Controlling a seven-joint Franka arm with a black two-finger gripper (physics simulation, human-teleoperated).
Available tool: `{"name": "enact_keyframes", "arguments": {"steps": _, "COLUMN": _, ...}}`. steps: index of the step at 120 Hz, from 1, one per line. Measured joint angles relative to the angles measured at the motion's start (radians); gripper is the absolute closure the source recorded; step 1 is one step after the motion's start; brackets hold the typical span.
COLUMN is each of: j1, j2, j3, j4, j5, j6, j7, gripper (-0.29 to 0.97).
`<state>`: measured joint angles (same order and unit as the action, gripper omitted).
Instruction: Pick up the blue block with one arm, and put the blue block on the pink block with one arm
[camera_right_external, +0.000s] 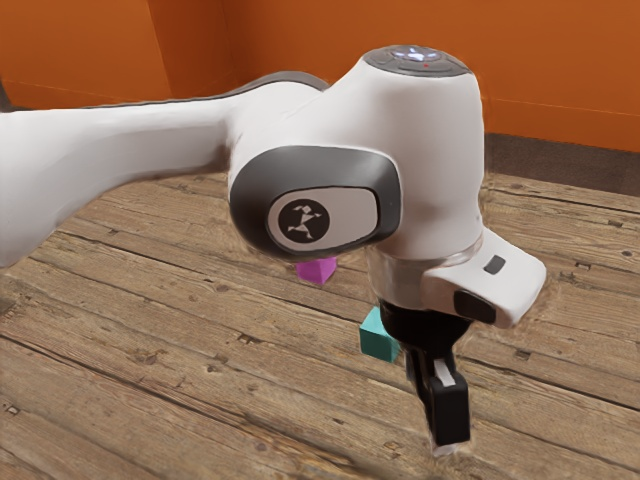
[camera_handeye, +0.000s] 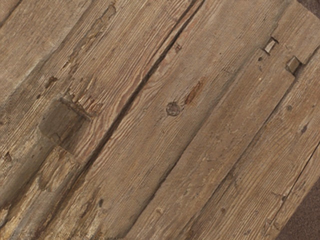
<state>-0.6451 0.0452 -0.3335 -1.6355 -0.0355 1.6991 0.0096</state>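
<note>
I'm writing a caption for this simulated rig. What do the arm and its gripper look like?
The arm is glossy white with dark grey joint caps; one bears a round black emblem with a white figure. A grey disc on top carries small lights. The white hand housing has dark slots; the gripper below is black.

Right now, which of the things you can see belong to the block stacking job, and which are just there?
For the job:
- blue block, teal in look, on the table next to the gripper
- pink block, farther back, partly hidden by the arm

Not part of it:
- wooden table
- orange wall
</note>
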Motion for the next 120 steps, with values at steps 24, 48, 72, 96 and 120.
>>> {"name": "enact_keyframes", "arguments": {"steps": 24, "j1": 0.573, "j2": 0.013, "j3": -0.037, "j4": -0.077, "j5": -0.095, "j6": 0.056, "j7": -0.119, "gripper": 0.00}}
{"name": "enact_keyframes", "arguments": {"steps": 48, "j1": 0.659, "j2": 0.007, "j3": -0.074, "j4": -0.110, "j5": -0.086, "j6": 0.108, "j7": -0.205, "gripper": 0.00}}
{"name": "enact_keyframes", "arguments": {"steps": 72, "j1": 0.404, "j2": 0.006, "j3": -0.123, "j4": -0.169, "j5": 0.080, "j6": 0.187, "j7": -0.354, "gripper": 0.00}}
{"name": "enact_keyframes", "arguments": {"steps": 96, "j1": 0.450, "j2": 0.055, "j3": -0.130, "j4": -0.229, "j5": 0.136, "j6": 0.300, "j7": -0.485, "gripper": 0.00}}
{"name": "enact_keyframes", "arguments": {"steps": 120, "j1": 0.445, "j2": 0.314, "j3": -0.130, "j4": 0.054, "j5": 0.178, "j6": 0.282, "j7": -0.561, "gripper": 0.00}}
